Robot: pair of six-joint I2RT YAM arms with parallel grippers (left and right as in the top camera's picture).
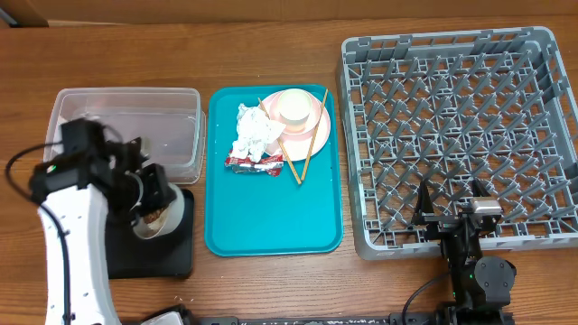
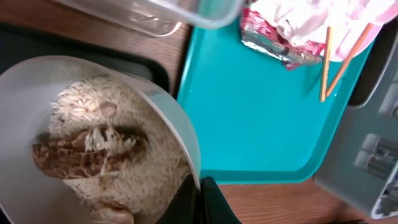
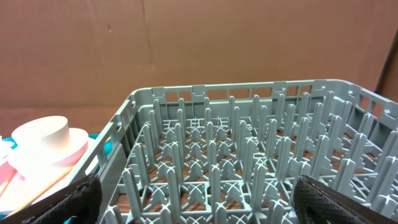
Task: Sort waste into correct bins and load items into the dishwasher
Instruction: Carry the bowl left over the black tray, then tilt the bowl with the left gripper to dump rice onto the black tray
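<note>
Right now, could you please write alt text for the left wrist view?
The left gripper pinches the rim of a bowl holding rice and brown food, over a black tray. Beside it, a teal serving tray carries a red wrapper, napkin and chopsticks.

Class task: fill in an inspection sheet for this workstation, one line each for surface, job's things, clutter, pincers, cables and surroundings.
Surface: wooden table, bare wood between items.
Job's things: bowl of rice held over black tray; clear tub next to it; plate, upturned cup, chopsticks, napkin, red wrapper on teal tray; grey rack holds nothing.
Clutter: nothing seen.
Pincers: left pincer shut on bowl's rim; right pincer open, facing the rack.
Cables: black cable loops beside left arm; another by right arm.
Surroundings: brown cardboard behind the rack.
</note>
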